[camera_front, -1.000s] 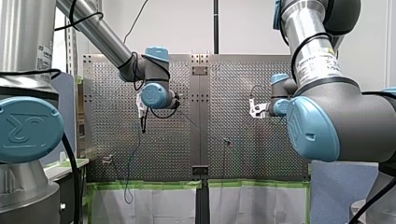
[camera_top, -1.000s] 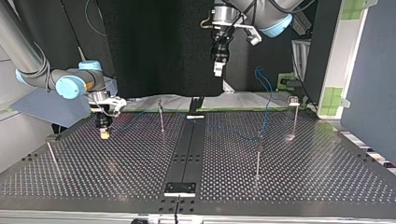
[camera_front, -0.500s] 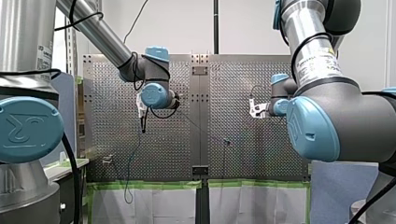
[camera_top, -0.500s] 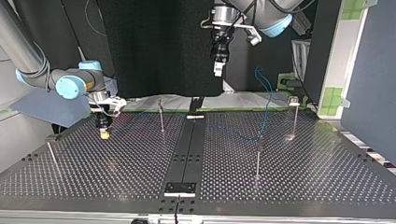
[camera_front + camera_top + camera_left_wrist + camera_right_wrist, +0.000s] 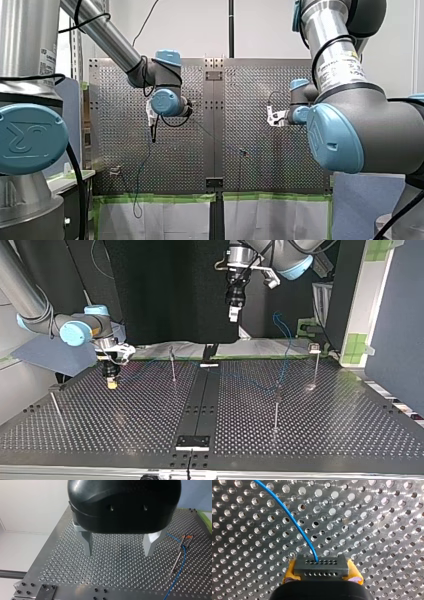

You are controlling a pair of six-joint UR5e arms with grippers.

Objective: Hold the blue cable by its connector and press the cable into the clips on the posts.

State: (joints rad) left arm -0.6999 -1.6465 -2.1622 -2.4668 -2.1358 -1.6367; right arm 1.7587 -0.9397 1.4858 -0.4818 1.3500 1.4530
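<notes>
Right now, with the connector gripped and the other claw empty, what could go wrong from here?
The right claw grips only the connector; the thin blue cable leaves it at one point, so tugging may strain that joint or slip the connector.
The cable runs slack past a slim post, so it might snag there.
The left claw hangs open, away from the cable, giving no support.
</notes>
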